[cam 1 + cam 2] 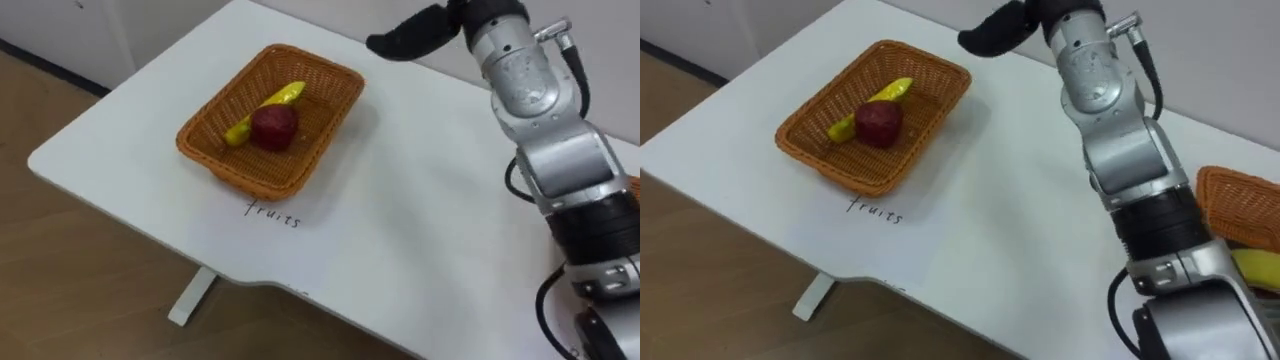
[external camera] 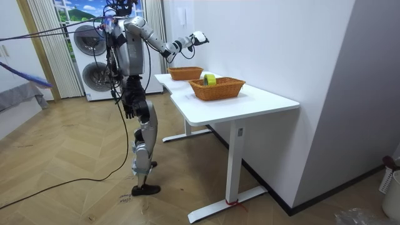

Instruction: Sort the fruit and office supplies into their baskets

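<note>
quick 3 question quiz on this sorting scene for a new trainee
1. True or false: the round red apple lies in the rectangular woven wicker basket by the handwritten label.
2. Which fruit shares the basket with the apple? A) curved yellow banana B) green pear C) orange
3. Fill in: the robot's right hand is raised above the white ___.
Key: 1 true; 2 A; 3 table.

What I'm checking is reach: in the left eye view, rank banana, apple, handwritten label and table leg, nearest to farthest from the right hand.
From the right hand, held up beyond the basket:
1. Banana, in the basket's far half.
2. Apple, mid-basket.
3. Handwritten label, on the table before the basket.
4. Table leg, under the near edge.
</note>
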Robot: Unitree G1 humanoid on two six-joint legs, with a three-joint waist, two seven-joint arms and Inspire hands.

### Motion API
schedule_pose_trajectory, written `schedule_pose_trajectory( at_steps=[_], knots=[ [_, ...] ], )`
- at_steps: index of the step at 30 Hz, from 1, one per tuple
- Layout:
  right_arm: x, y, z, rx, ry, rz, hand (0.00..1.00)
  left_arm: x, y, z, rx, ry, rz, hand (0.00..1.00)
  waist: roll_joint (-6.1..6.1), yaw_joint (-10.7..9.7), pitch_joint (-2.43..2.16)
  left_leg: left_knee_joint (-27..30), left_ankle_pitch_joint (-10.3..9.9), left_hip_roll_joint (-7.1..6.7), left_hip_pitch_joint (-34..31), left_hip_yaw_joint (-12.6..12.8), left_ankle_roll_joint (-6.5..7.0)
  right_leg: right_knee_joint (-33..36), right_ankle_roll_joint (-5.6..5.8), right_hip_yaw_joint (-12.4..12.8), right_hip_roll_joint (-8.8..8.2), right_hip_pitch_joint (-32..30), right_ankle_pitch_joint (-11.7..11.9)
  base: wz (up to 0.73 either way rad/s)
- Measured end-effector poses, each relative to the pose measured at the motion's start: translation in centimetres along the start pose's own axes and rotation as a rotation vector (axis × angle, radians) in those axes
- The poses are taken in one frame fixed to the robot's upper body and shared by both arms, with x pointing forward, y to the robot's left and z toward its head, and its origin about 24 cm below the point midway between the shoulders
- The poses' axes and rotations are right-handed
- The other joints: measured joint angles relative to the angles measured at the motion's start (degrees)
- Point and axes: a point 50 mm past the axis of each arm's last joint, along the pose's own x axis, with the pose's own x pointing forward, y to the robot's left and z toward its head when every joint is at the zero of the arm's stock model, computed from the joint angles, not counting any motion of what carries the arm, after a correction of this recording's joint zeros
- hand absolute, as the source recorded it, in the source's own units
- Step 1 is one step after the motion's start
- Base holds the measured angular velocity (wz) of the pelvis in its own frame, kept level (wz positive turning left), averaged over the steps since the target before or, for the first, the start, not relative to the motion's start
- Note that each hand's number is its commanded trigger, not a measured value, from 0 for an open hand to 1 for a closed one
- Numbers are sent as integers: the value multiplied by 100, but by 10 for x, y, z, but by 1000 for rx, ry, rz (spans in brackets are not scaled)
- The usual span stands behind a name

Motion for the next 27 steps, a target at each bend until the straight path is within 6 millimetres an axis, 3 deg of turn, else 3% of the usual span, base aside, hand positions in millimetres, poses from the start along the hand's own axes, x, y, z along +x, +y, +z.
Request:
schedule_pose_trajectory(
  at_steps=[7,9,13,16,22,27],
  knots=[
    [-3,-45,13,6,-64,-153,0,0,-2,5,-14,-28,-7,0,94,-443,-15,-67,-11,53,163,301,14,25,-10,266,8,-1,7,-20],
    [-4,-57,13,10,-65,-210,0,0,-2,3,-19,-22,-12,0,160,-593,-50,-131,-11,70,270,387,15,87,-9,347,5,7,6,-19],
    [-11,-61,8,55,-58,-251,0,0,-3,1,-44,-19,-15,0,195,-715,-66,-237,-12,120,481,640,12,97,-11,594,35,35,7,-34],
    [-20,-66,8,95,-73,-274,0,0,0,-1,-42,-13,-5,0,188,-914,-67,-250,-15,146,494,769,10,101,-28,728,57,-15,18,-22],
    [-43,-101,-20,265,-13,-458,0,-1,4,-8,-48,-15,8,0,149,-1119,-62,-305,-38,173,634,909,7,100,-41,878,83,16,28,-12],
    [-85,-122,-56,303,90,-629,0,-3,5,-16,-53,-17,29,0,182,-1479,-55,-297,-76,225,643,984,-16,92,-51,930,132,3,33,-7]
  ],
)
